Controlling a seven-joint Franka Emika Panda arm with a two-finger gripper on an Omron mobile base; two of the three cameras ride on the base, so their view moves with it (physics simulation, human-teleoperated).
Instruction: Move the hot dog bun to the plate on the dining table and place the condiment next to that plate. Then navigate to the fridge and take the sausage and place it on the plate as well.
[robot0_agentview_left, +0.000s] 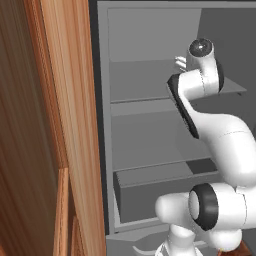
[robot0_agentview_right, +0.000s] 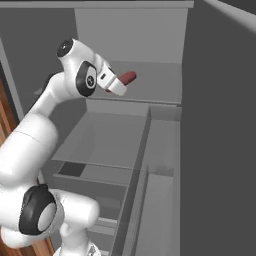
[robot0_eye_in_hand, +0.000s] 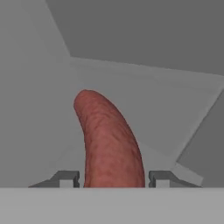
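Inside the fridge (robot0_agentview_right: 165, 40), the gripper (robot0_eye_in_hand: 113, 179) is clamped on the sausage (robot0_eye_in_hand: 109, 140) above a shelf (robot0_agentview_right: 150, 80)

The white arm rises from seven o'clock and bends toward eleven, reaching into the open fridge (robot0_agentview_right: 150, 40). Its gripper (robot0_agentview_right: 120, 84) sits over an upper grey shelf (robot0_agentview_right: 155, 82) — the dark red sausage (robot0_agentview_right: 128, 77) juts from the hand toward two o'clock. Grey drawers (robot0_agentview_right: 107, 145) lie below, around six o'clock.
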